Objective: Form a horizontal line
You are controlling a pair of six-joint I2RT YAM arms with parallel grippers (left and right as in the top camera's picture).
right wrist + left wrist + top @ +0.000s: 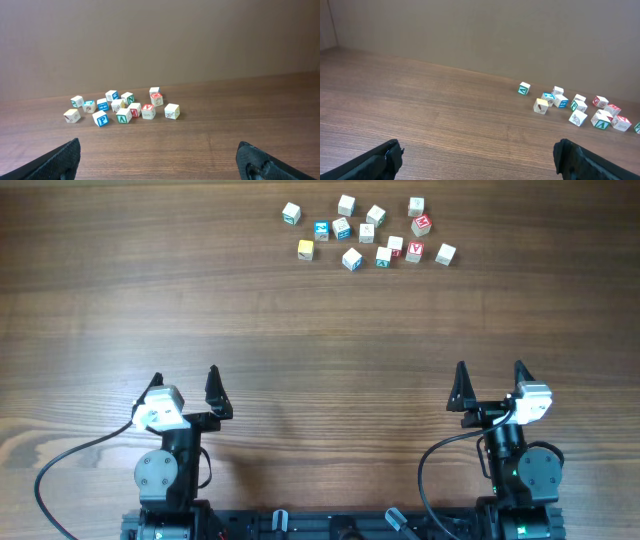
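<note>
Several small pale wooden letter cubes lie in a loose scatter at the far middle-right of the table. Some have green, red, blue or yellow faces. No straight row of three touching cubes shows in any view. The scatter also shows in the left wrist view at the right and in the right wrist view left of centre. My left gripper is open and empty near the front edge. My right gripper is open and empty, also near the front. Both are far from the cubes.
A yellow-faced cube and a pale cube mark the scatter's left end; a pale cube marks its right end. A brown wall stands behind the wooden table.
</note>
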